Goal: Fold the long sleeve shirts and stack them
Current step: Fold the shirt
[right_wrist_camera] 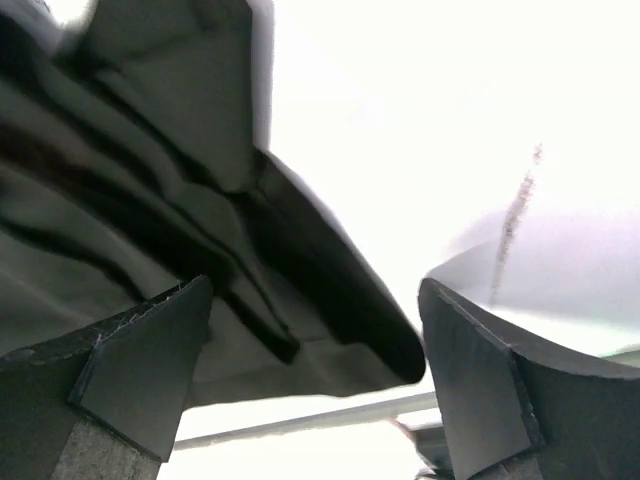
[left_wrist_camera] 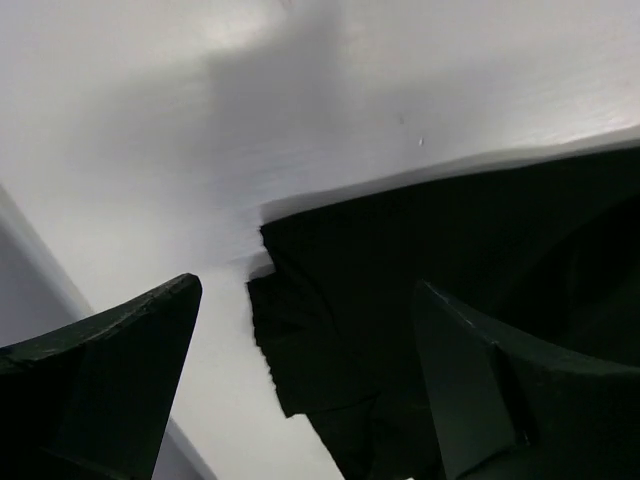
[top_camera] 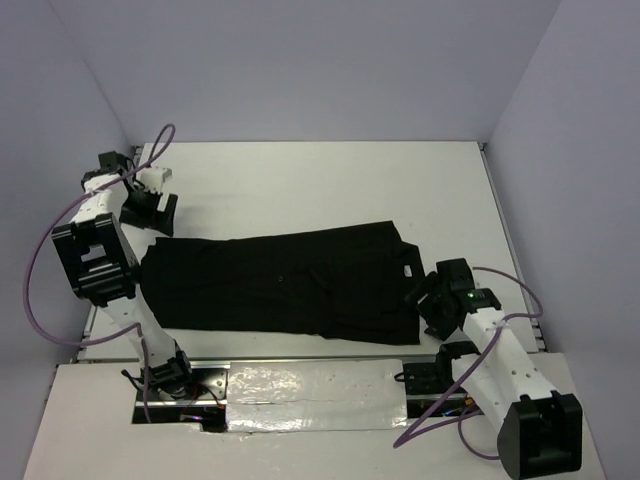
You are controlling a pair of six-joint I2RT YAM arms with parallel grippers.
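1. The black shirt [top_camera: 285, 285] lies flat on the white surface [top_camera: 330, 180], folded into a long band that runs left to right across the middle, in front of the arm bases.
2. A small white label [top_camera: 407, 271] shows at the shirt's right end, where the cloth is bunched into thicker folds.
3. The left hand [top_camera: 158, 220] sits at the shirt's far-left corner, just above the cloth's edge, its arm reaching up along the left side of the surface.
4. In the left wrist view the left hand [left_wrist_camera: 300, 380] has its two fingers [left_wrist_camera: 110, 380] spread wide with nothing gripped. The shirt [left_wrist_camera: 450, 250] lies below them on the surface [left_wrist_camera: 200, 120]. Its ragged corner falls in the gap between the fingers, and the cloth runs on under the right-side finger, while the other finger stands over bare surface.
5. The right hand [top_camera: 420, 297] is at the shirt's right end, at the near-right corner beside the bunched folds.
6. In the right wrist view the right hand [right_wrist_camera: 310, 380] also has its fingers [right_wrist_camera: 500, 390] set well apart, clamping nothing. The shirt [right_wrist_camera: 150, 200] fills the left of that view in soft creases. Its rounded folded edge ends between the fingers, with bright surface [right_wrist_camera: 420, 120] beyond it to the right.
7. Whether either hand's fingertips touch the cloth cannot be told.
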